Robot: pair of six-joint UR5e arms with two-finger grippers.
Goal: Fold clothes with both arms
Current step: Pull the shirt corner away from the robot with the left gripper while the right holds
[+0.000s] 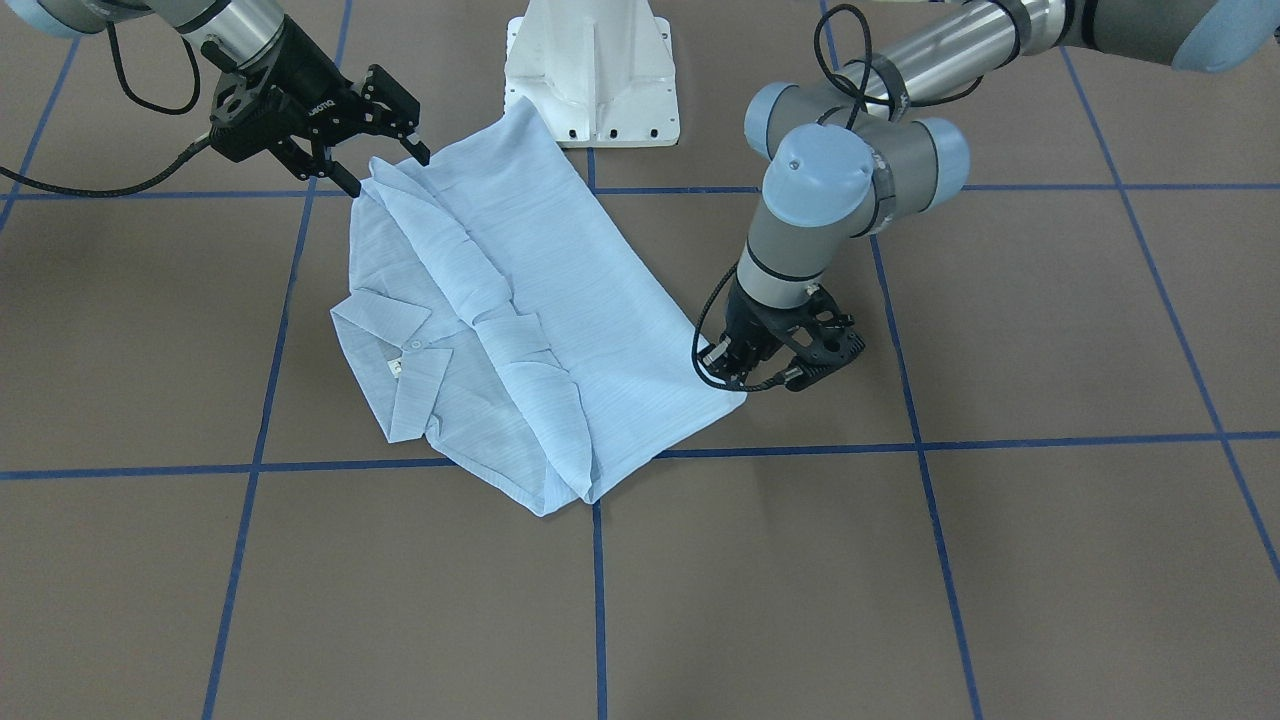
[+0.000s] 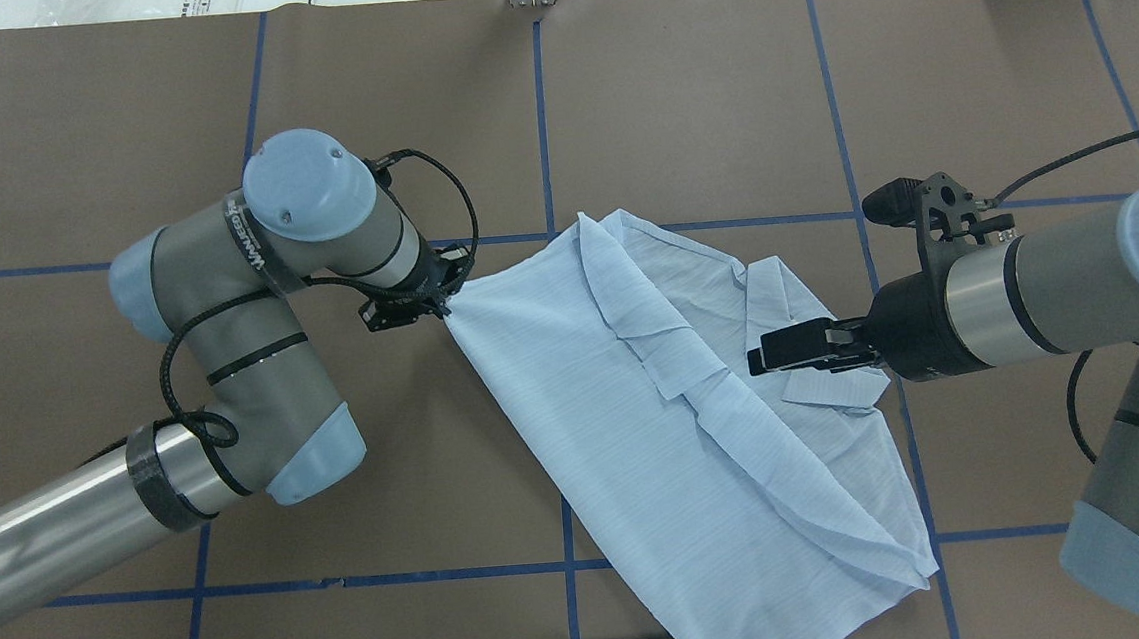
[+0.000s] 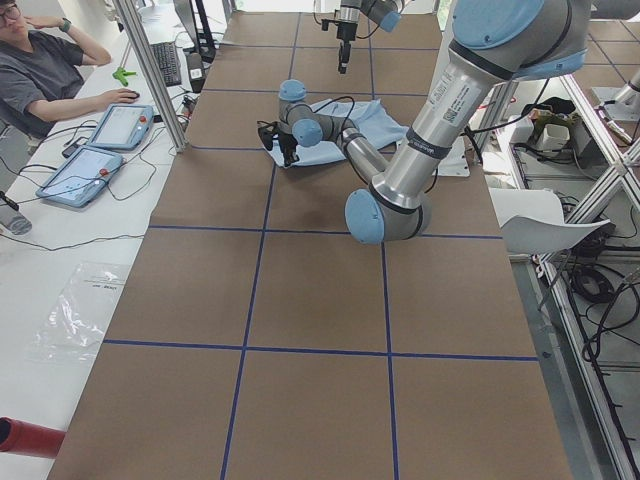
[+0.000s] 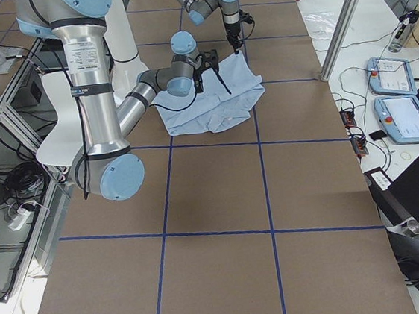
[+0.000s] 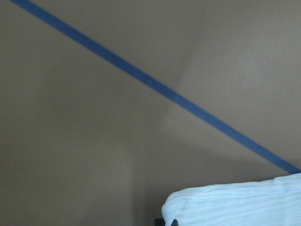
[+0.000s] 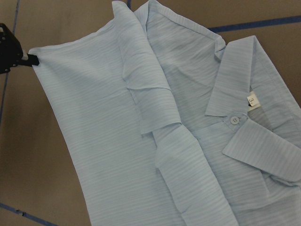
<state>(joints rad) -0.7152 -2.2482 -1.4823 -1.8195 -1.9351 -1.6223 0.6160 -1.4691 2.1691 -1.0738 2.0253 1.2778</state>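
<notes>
Cloth this thin and crinkly should be light, limp and quick to sag or slide, so hems, corners and the collar edge look like the surest holds. The shirt point(image 2: 586, 409) lies part-folded mid-table point(image 2: 714, 99). The left gripper point(image 2: 440, 306) seems pinched on its left-hand corner, and the right gripper point(image 1: 385, 165) hovers, fingers spread, above the collar side

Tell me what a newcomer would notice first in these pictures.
A pale-blue shirt lies half-folded in the middle of the brown table. The left gripper pinches one corner of it, while the right gripper hangs open near its collar.
</notes>
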